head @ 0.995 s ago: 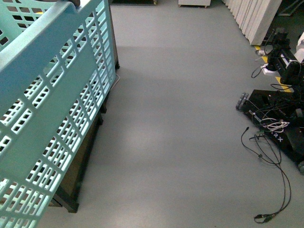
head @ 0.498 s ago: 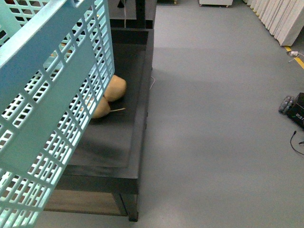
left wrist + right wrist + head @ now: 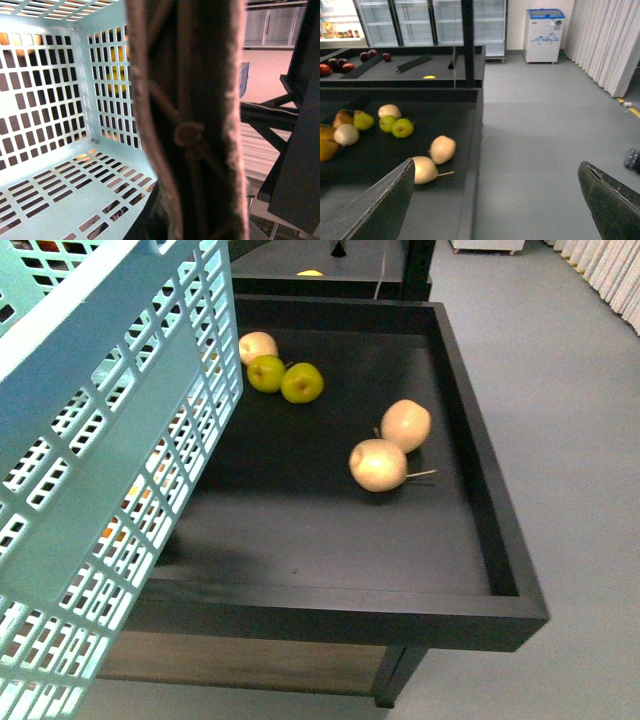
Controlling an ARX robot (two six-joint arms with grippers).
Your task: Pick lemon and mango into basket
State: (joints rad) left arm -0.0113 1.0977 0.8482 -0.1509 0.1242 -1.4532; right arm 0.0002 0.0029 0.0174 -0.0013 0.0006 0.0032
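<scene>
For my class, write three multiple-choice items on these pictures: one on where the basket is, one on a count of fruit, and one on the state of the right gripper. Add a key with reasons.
1. In the front view, where is the basket relative to the black tray?
A. At the left, covering its left part
B. On the floor to its right
C. Beyond its far edge

2. How many green fruits show in the front view?
A. One
B. Two
C. Four

3. How is the right gripper in its wrist view?
A. Shut on a fruit
B. Shut on a handle
C. Open, holding nothing

Key: 1 A, because the basket's slotted wall fills the left of the frame and hides that side of the tray. 2 B, because the two lie side by side near the tray's far left. 3 C, because it gapes wide with only tray and floor in the gap.
</scene>
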